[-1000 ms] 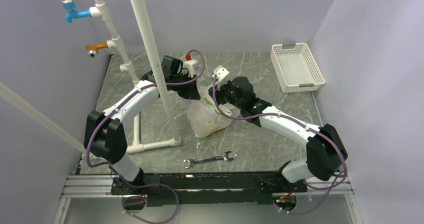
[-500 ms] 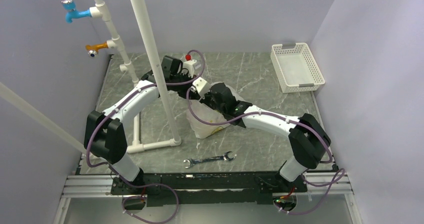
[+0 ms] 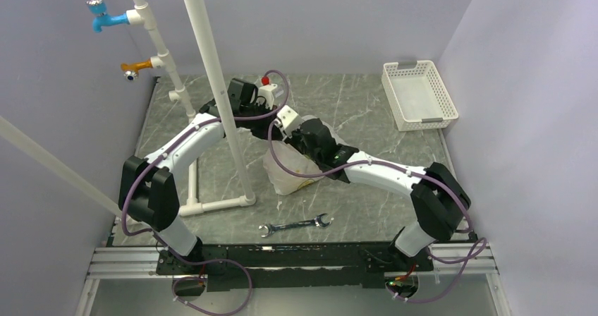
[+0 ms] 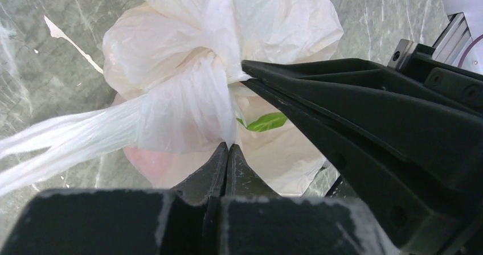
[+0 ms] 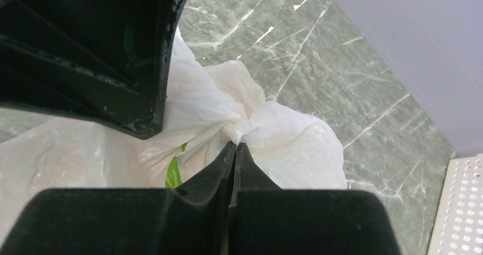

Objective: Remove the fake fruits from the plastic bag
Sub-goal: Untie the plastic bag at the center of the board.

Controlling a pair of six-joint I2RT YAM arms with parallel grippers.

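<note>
Pale lavender walls close in a grey marble-patterned counter on the left, far and right sides, evenly lit with only soft shadows. A white PVC pipe frame rises from the counter's left half toward the upper left of the frame, with a blue tap and, below it, an orange tap. A white lattice basket sits in the upper right corner beside the right wall, and a metal rail runs along the bottom edge.
</note>
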